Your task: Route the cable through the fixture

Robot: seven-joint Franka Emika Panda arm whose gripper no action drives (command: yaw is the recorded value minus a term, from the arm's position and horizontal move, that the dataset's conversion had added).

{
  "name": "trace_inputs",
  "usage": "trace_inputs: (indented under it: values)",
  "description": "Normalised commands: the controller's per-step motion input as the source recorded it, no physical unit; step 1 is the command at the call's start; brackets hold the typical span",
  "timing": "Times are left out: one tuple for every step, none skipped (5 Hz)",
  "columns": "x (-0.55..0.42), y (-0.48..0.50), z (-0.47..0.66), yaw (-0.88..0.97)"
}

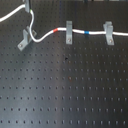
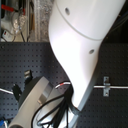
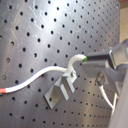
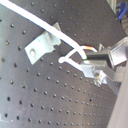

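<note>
Cable (image 1: 52, 33): a long thin white cord lying on the black perforated breadboard (image 1: 65, 90). In the first exterior view its long axis runs roughly level across the upper part of the board, from the first exterior view's left edge to the right edge. A short red band (image 1: 58, 30) sits just left of the first upright clip (image 1: 68, 31); a short blue band (image 1: 88, 32) lies between that clip and the second upright clip (image 1: 108, 31). The cord passes through both upright clips. Left of the red band it dips into a loop, then rises steeply toward the top edge, where the gripper (image 1: 27, 6) is only partly in frame.

Fixture (image 1: 24, 40): a small grey metal bracket, set askew near the first exterior view's left side, flat foot on the board, forked top pointing up toward the cable loop. In the first wrist view the cable (image 3: 35, 76) runs beside the top of the fixture (image 3: 61, 87); whether it is seated in the fork cannot be told.

Gripper: in both wrist views the fingers are clenched on the cable at a sharp bend, gripper (image 3: 86, 60) just beside the fixture. The second wrist view shows the same grasp, gripper (image 4: 86, 56), fixture (image 4: 42, 45), cable (image 4: 30, 13).

Second exterior view: largely blocked by the white arm (image 2: 82, 45); one upright clip (image 2: 105, 86) shows at right.

No legible writing or labels.
</note>
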Motion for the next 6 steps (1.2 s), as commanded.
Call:
trace_inputs:
  values:
    - [0.007, 0.013, 0.00, 0.00]
    - [0.029, -0.028, 0.23, 0.25]
    - [0.001, -0.001, 0.26, 0.31]
    - [-0.035, -0.020, 0.36, 0.37]
    - [-0.154, 0.017, 0.40, 0.38]
    - [-0.180, 0.125, 0.31, 0.32]
